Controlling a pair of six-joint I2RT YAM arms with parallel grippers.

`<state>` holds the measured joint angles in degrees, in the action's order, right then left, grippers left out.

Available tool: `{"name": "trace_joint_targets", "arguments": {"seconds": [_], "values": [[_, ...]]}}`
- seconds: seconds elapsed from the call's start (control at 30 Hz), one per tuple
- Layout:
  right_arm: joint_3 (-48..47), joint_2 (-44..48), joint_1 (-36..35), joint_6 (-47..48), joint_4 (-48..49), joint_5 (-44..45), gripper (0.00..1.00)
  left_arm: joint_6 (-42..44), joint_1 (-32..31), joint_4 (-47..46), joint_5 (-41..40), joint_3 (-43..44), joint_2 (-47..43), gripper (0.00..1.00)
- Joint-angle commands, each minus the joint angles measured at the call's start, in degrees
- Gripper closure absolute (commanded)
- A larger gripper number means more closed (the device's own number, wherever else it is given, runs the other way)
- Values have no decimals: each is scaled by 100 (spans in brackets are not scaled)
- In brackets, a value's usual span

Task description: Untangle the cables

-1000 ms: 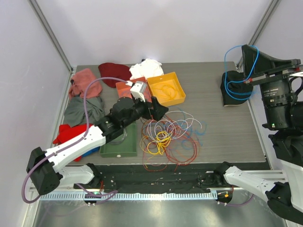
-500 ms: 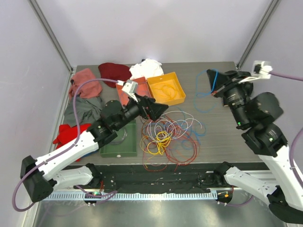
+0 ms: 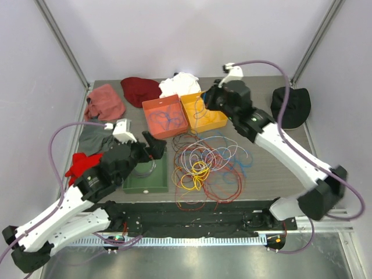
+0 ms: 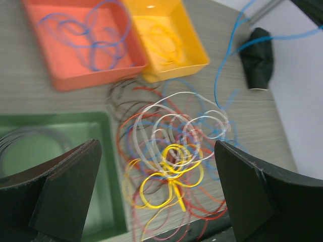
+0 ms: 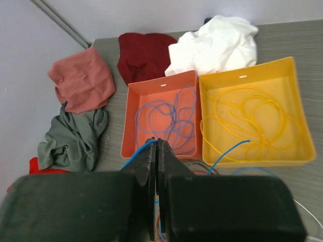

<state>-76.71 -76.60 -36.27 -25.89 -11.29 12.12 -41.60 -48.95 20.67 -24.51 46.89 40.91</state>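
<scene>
Tabletop [image 3: 279, 157] cables [image 3: 206, 168] judged limp, light, snag-prone: take outer loops; right gripper [image 5: 154, 151] clamps a blue cable [image 5: 228, 150], left gripper [image 4: 157, 146] gapes empty.

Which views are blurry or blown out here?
Left wrist: soft throughout, cables smeared. Right wrist: orange tray and yellow tray crisp; right claw, shut on a blue cable, out of focus up close. Top external: sharp except the motion-blurred right arm, white cloth overexposed.

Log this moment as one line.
left tool: open, facing cable tangle | right tool: shut on blue cable, near orange tray | status: cables not yet untangled
</scene>
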Motion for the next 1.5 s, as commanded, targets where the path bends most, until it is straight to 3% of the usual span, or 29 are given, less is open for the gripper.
{"name": "trace_joint_targets", "arguments": {"seconds": [0.0, 0.13, 0.63, 0.8, 0.9, 1.03, 1.07, 1.3, 1.4, 1.47], "values": [[-1160, -1092, -20, -48, 171, -526, 99, -444, -1, 1062, -915, -259, -583, 0], [-1820, -2251, -29, 31, 153, -605, 99, -498, -1, 1255, -1012, -356, -873, 0], [-4578, -4714, -257, 5, -232, -1045, 99, -296, 8, 1212, -994, -392, -689, 0], [-5021, -5338, -302, 101, -523, -1089, 99, -296, -1, 1212, -994, -409, -672, 0], [-4959, -5392, -310, 251, -786, -949, 91, -296, -1, 1221, -1012, -435, -689, 0], [-5221, -5567, -354, 610, -1425, -633, 60, -287, -1, 1098, -977, -506, -619, 0], [-5336, -5620, -406, 707, -1603, -345, 57, -287, -1, 1037, -942, -515, -558, 0], [-5619, -5560, -539, 1148, -2474, 1098, 51, -304, -1, 887, -757, -506, -346, 0], [-4997, -4937, -539, 946, -2248, 1415, 52, -304, -1, 738, -696, -550, -329, 0], [-3970, -4358, -530, 893, -1862, 1530, 52, -269, -1, 615, -643, -594, -311, 0]]}}
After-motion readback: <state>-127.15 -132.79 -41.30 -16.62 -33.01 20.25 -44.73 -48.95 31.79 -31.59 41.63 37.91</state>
